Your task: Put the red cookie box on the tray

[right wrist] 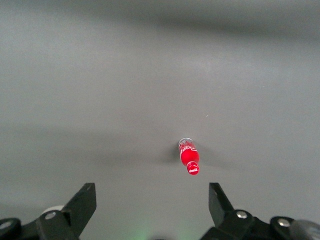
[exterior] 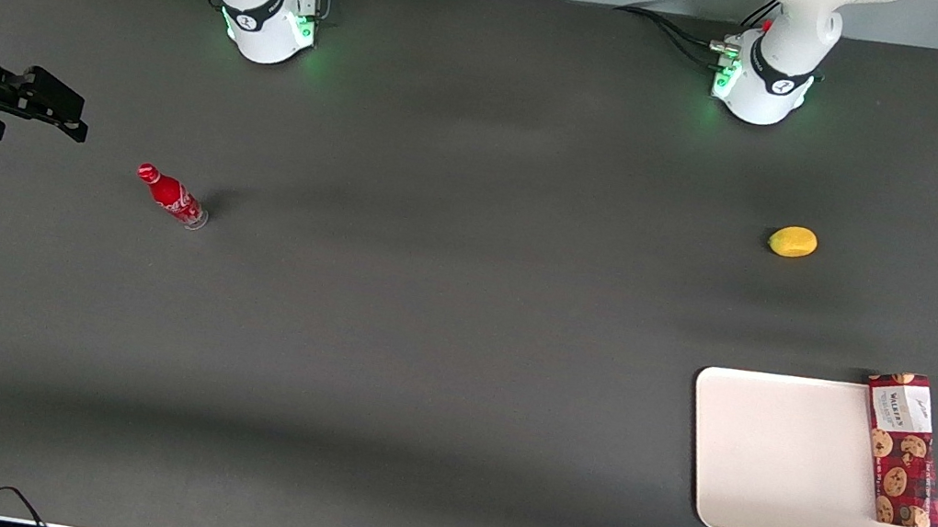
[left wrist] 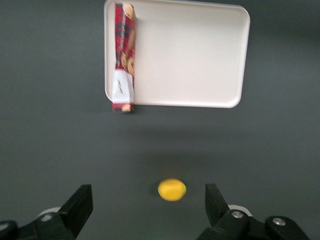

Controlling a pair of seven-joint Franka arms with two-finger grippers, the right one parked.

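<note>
One box [exterior: 905, 450] sits along the tray's [exterior: 775, 453] right edge, lower right of the front frame, white end poking past the rim. Your gripper [left wrist: 149, 205] hangs wide open, nothing in it, above the lemon [left wrist: 172, 189].

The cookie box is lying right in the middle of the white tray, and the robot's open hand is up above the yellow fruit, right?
Not the middle. In the front view the red cookie box lies along one edge of the tray, its white-label end poking past the rim. The rest holds: the left wrist view shows the open gripper above the yellow fruit.
</note>
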